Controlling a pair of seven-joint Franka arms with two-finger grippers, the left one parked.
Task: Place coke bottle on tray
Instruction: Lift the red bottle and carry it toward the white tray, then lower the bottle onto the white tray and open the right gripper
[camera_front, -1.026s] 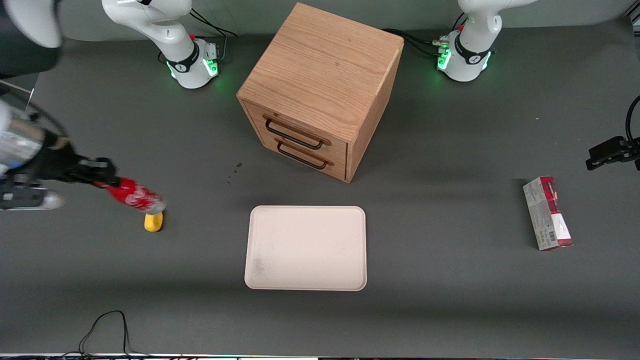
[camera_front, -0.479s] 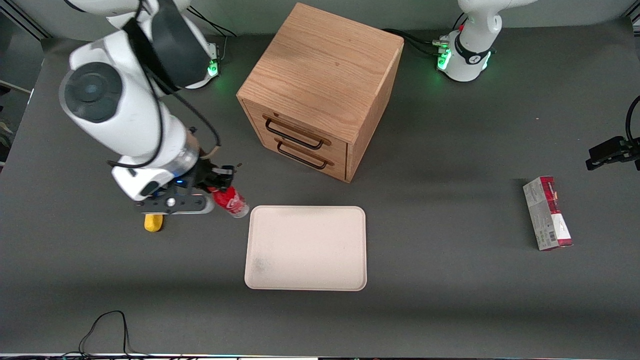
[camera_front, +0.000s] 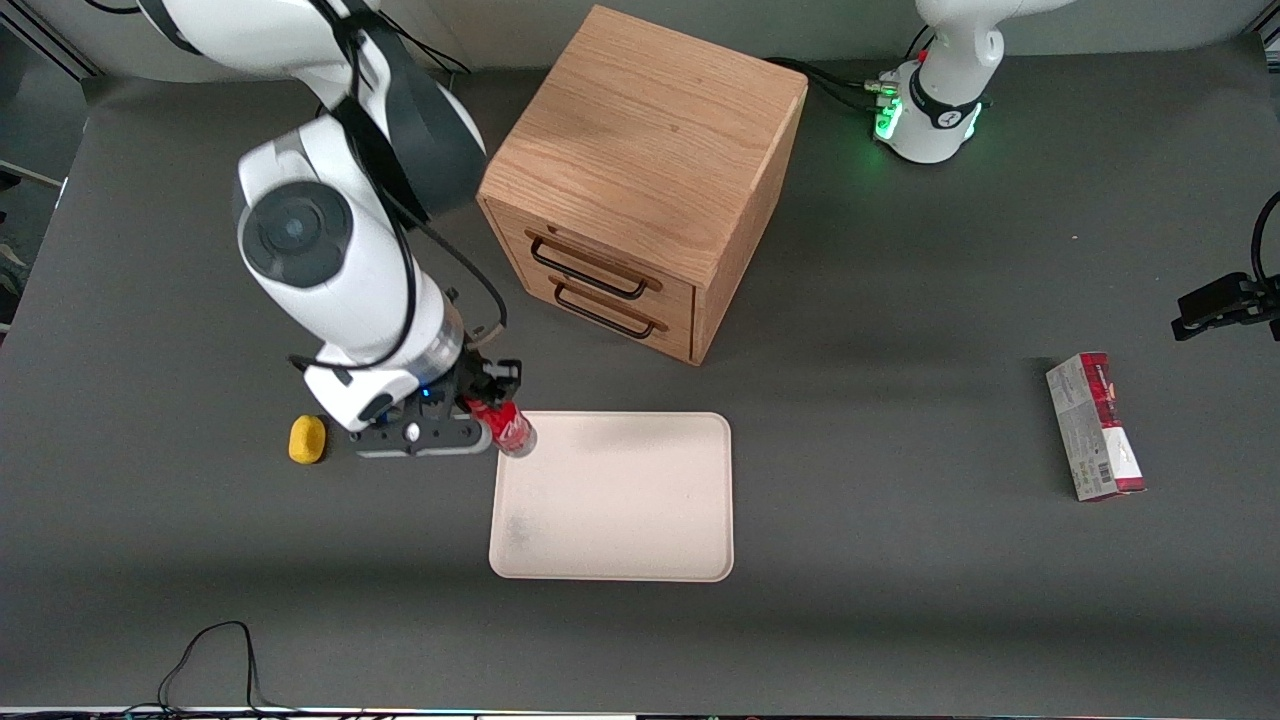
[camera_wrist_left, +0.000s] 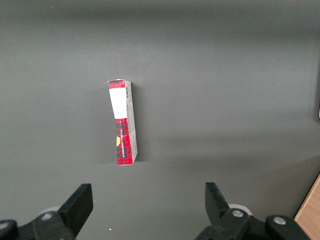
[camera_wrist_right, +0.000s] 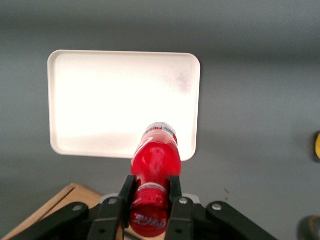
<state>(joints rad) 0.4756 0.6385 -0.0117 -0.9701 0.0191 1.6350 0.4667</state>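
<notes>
My gripper (camera_front: 488, 398) is shut on the neck of the coke bottle (camera_front: 510, 428), a small red bottle with a red cap. It hangs in the air, tilted, with its clear base over the tray's corner nearest the cabinet at the working arm's end. The tray (camera_front: 640, 520) is large, flat and pale beige, and lies on the table in front of the wooden cabinet. In the right wrist view the bottle (camera_wrist_right: 155, 160) sits between my two black fingers (camera_wrist_right: 126, 192), cap toward the camera, above the tray's (camera_wrist_right: 100, 100) edge.
A wooden two-drawer cabinet (camera_front: 640, 170) stands farther from the front camera than the tray. A small yellow object (camera_front: 307, 439) lies on the table beside my gripper. A red-and-grey carton (camera_front: 1094, 425) lies toward the parked arm's end, also in the left wrist view (camera_wrist_left: 123, 122).
My arm has carried the bottle sideways from the working arm's end, past the yellow object, to the tray's corner. The bottle has stayed in the gripper throughout.
</notes>
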